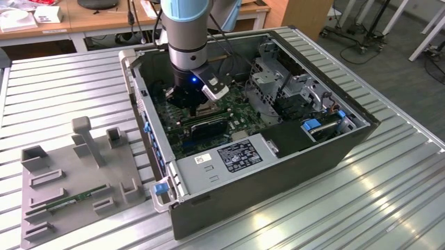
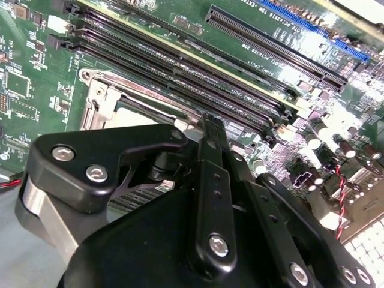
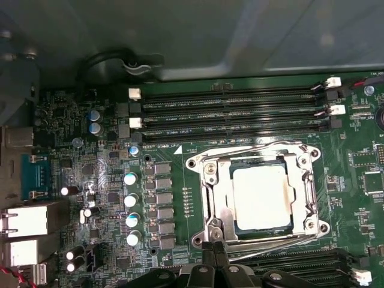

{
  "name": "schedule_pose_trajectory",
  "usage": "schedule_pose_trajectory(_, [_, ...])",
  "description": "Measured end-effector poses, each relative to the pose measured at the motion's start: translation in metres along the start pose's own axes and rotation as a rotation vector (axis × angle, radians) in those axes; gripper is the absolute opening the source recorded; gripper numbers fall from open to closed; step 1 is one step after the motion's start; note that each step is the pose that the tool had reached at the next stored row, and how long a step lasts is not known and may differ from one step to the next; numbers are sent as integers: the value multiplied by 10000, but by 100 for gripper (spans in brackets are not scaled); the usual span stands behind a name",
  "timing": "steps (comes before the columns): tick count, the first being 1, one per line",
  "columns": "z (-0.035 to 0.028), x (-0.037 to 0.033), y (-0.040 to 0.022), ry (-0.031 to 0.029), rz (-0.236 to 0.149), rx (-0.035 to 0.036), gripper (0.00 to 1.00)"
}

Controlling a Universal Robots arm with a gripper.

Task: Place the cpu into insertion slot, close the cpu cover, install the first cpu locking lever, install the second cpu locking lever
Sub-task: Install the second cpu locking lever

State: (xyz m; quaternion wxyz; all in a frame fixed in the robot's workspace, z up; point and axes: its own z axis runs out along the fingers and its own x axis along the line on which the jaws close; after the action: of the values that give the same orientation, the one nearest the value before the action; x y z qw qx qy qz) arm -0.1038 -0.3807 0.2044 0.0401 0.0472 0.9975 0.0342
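The cpu (image 3: pixel 263 195), a pale silver square, lies in the insertion slot (image 3: pixel 314 157) on the green motherboard. The cpu cover (image 3: pixel 216 193), a silvery frame, lies flat around it. One wire locking lever (image 3: pixel 258 150) runs along the slot's side by the memory slots, and a second lever (image 3: pixel 282 245) runs along the opposite side. My gripper (image 3: pixel 213 252) hovers at that second side with its black fingers pressed together and nothing visible between them. In the second wrist view the gripper (image 2: pixel 210 129) hangs just over the slot's rim (image 2: pixel 96 99). In the exterior view the gripper (image 1: pixel 189 103) reaches down into the case.
The open computer case (image 1: pixel 347 140) lies on a slatted metal table, with a power supply box (image 1: pixel 230 159) and a grey drive cage (image 1: pixel 268 78) inside. Long black memory slots (image 3: pixel 228 111) border the socket. A grey fixture (image 1: pixel 70 177) stands at the exterior view's left.
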Motion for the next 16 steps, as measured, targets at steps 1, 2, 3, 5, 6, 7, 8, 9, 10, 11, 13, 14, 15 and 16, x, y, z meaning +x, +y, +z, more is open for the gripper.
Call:
schedule_pose_trajectory(1, [1,0,0,0,0,0,11])
schedule_pose_trajectory(2, [2,2,-1,-1,0,-1,11])
schedule_pose_trajectory(3, [3,6,-1,-2,2,-2,11])
schedule_pose_trajectory(5, [5,14,-2,-1,1,-1,11])
schedule_pose_trajectory(6, [6,17,-2,-1,2,-1,11])
schedule_pose_trajectory(7, [7,20,-2,-1,1,0,11])
schedule_pose_trajectory(8, [9,23,-3,-1,1,-1,11])
schedule_pose_trajectory(9, [10,24,-3,0,0,0,11])
schedule_pose_trajectory(10, [14,26,-2,-1,0,0,11])
schedule_pose_trajectory(11, [19,29,0,-1,2,-1,11])
schedule_pose_trajectory(13, [29,36,7,0,1,1,11])
schedule_pose_trajectory(14, [34,40,11,0,1,1,11])
schedule_pose_trajectory(15, [39,43,13,-1,1,-1,11])
schedule_pose_trajectory(16, [43,45,14,0,1,1,11])
